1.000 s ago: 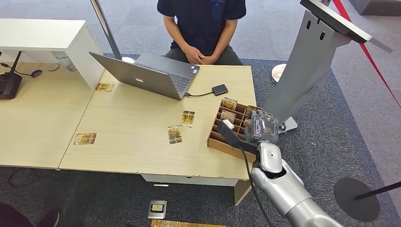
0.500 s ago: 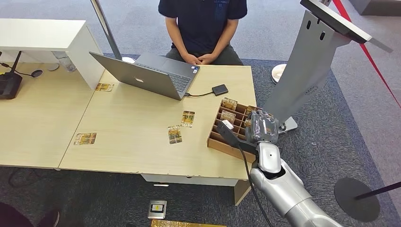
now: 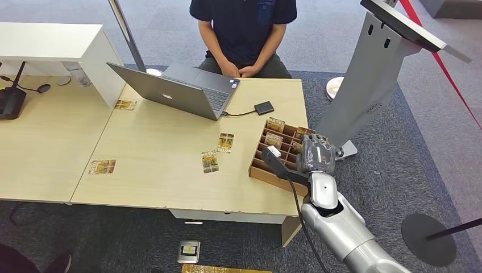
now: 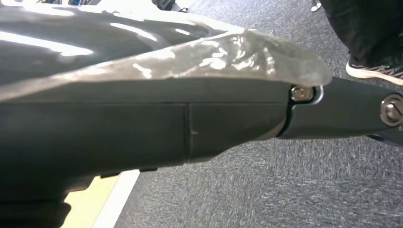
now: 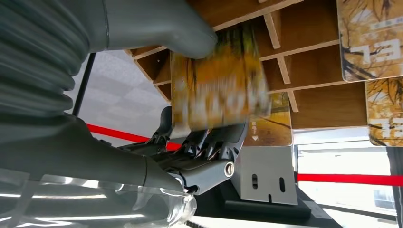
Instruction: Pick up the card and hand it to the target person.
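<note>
my right hand (image 5: 190, 118) pinched a card (image 5: 216, 88) between thumb and fingers, just above the divided wooden box (image 3: 279, 153). against the previous second it had barely risen; handover to the seated person (image 3: 243, 28) remained.

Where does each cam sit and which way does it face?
Head view: high on the body, facing forward and down at the desk, the seated person and the right hand over the wooden divider box.
Left wrist view: on the hanging arm, facing the carpet past dark body parts.
Right wrist view: behind the right hand, facing the divider box; thumb and fingers pinch a card.
Shared: head and right wrist views both show the right hand at the box.
</note>
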Controlling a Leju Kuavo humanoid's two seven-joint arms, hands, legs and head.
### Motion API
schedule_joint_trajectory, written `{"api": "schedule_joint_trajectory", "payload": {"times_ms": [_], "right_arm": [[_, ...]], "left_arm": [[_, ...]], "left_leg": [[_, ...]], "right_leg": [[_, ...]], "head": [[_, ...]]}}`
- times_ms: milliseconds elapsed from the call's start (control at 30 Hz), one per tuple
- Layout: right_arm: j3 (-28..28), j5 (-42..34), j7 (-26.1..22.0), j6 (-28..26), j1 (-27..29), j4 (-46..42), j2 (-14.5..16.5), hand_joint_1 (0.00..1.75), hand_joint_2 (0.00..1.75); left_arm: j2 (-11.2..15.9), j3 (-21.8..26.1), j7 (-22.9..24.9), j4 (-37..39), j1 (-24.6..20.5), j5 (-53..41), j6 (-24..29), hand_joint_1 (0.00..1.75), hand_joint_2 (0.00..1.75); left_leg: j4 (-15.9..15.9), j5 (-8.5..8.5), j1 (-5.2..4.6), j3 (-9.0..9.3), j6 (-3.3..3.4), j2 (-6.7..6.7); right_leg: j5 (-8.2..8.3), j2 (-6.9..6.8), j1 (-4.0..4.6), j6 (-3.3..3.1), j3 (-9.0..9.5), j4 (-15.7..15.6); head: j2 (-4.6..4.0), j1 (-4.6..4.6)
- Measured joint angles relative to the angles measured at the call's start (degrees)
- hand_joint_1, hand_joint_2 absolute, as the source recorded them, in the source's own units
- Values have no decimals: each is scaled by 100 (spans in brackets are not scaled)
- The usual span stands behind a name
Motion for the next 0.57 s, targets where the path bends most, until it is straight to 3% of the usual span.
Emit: {"api": "schedule_joint_trajectory", "payload": {"times_ms": [567], "right_arm": [[10,-22,-8,-28,-1,-1,-4,86,175]], "left_arm": [[-1,0,19,0,-13,-79,-36,0,0]], "left_leg": [[0,0,0,0,0,0]], "right_leg": [[0,0,0,0,0,0]], "head": [[0,-1]]}}
